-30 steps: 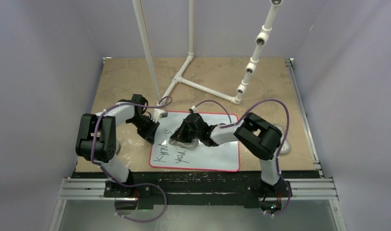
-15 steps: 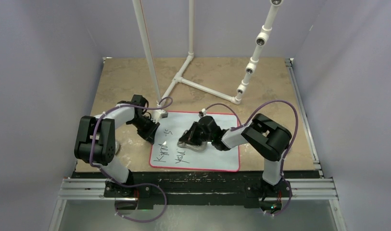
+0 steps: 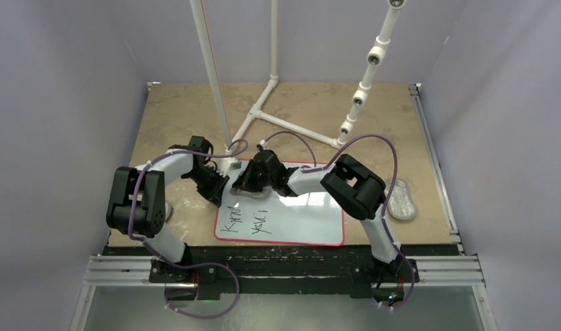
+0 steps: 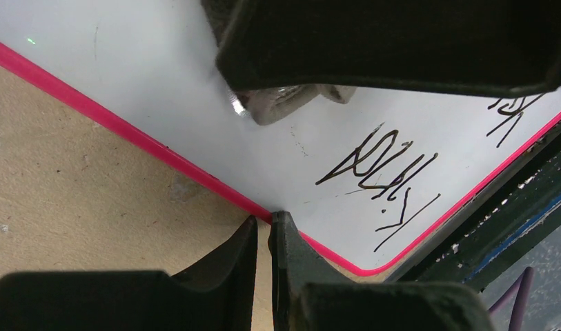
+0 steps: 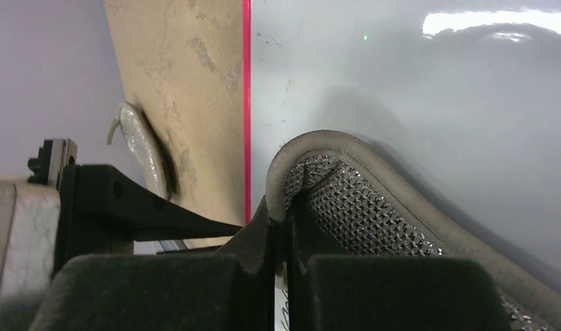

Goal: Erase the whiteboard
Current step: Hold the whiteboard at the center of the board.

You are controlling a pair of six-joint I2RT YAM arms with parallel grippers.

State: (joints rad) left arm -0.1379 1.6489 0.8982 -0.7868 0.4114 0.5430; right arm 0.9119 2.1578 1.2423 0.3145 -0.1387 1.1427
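Observation:
The whiteboard (image 3: 298, 217) lies flat on the table, red-bordered, with black handwriting (image 3: 246, 221) at its near left. My right gripper (image 3: 253, 185) is shut on a grey mesh pad (image 5: 360, 200) and presses it on the board's far left part, near the red border (image 5: 247, 103). The pad also shows in the left wrist view (image 4: 284, 103). My left gripper (image 3: 219, 189) is shut, its tips (image 4: 263, 224) resting at the board's left border with the board's edge between them. The handwriting (image 4: 381, 162) lies just beyond the tips.
A second grey pad (image 3: 400, 198) lies on the table right of the board. A white pipe frame (image 3: 277, 121) stands at the back. The table's dark front rail (image 3: 284, 252) runs just below the board.
My right gripper has swept the pad from the board's middle back and left to its far left part. The left gripper has stayed at the board's left edge.

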